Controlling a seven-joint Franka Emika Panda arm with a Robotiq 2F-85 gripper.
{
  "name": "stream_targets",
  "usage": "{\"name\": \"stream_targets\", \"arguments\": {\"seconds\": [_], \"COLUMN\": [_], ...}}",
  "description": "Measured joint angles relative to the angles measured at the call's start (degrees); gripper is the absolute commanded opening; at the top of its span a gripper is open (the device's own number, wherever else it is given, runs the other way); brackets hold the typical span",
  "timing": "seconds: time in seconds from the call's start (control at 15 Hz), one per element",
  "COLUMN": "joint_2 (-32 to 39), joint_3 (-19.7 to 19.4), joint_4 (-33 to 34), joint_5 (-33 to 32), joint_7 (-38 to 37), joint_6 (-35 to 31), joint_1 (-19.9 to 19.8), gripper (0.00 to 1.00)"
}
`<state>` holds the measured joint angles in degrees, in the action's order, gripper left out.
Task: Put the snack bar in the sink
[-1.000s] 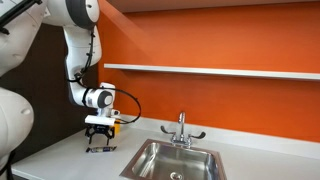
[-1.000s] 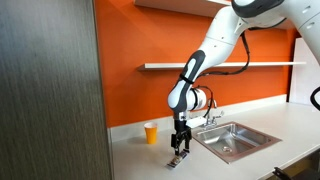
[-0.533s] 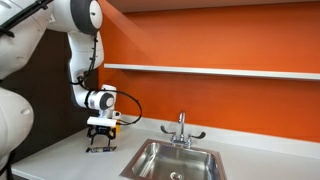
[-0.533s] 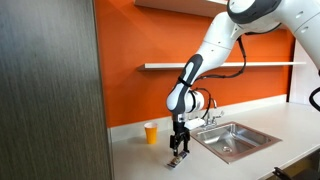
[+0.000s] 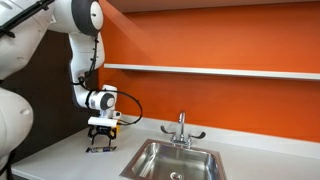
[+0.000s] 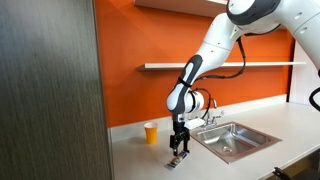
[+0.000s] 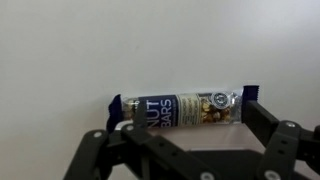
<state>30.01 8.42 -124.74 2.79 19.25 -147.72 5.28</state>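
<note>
The snack bar (image 7: 180, 108) is a dark blue wrapper with a clear window showing nuts. It lies flat on the white counter, left of the sink (image 5: 150, 146). It shows as a small dark strip in both exterior views (image 5: 100, 149) (image 6: 177, 156). My gripper (image 7: 185, 128) points straight down just over it, with its two black fingers spread by the bar's two ends. The gripper is open and sits low above the counter in both exterior views (image 5: 100, 142) (image 6: 179, 147). The sink (image 6: 216, 132) is a steel basin with a chrome faucet (image 5: 181, 128).
A small orange-yellow cup (image 6: 151, 133) stands on the counter near the orange wall, behind the gripper. A white shelf (image 5: 210, 70) runs along the wall above. A dark cabinet side (image 6: 50, 90) stands close to one camera.
The upper arm shifted slightly between one second and half a second ago. The gripper stays over the bar, and nothing visibly moved since.
</note>
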Motion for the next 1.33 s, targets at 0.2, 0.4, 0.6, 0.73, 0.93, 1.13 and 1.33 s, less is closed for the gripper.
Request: {"name": "stream_targets", "arguments": {"seconds": [0.2, 0.4, 0.6, 0.73, 0.93, 1.13, 1.33], "joint_2": [0.0, 0.0, 0.1, 0.1, 0.2, 0.2, 0.2], "joint_3": [0.0, 0.0, 0.0, 0.0, 0.0, 0.0, 0.0], "joint_4": [0.0, 0.0, 0.0, 0.0, 0.2, 0.4, 0.6], "joint_5": [0.0, 0.0, 0.0, 0.0, 0.0, 0.0, 0.2], "joint_7": [0.0, 0.0, -0.1, -0.3, -1.3, -4.1, -8.7], "joint_6": [0.0, 0.0, 0.0, -0.2, -0.7, -1.0, -1.0], "joint_1": [0.0, 0.0, 0.0, 0.0, 0.0, 0.1, 0.5], "gripper": [1.0, 1.0, 1.0, 1.0, 1.0, 1.0, 1.0]}}
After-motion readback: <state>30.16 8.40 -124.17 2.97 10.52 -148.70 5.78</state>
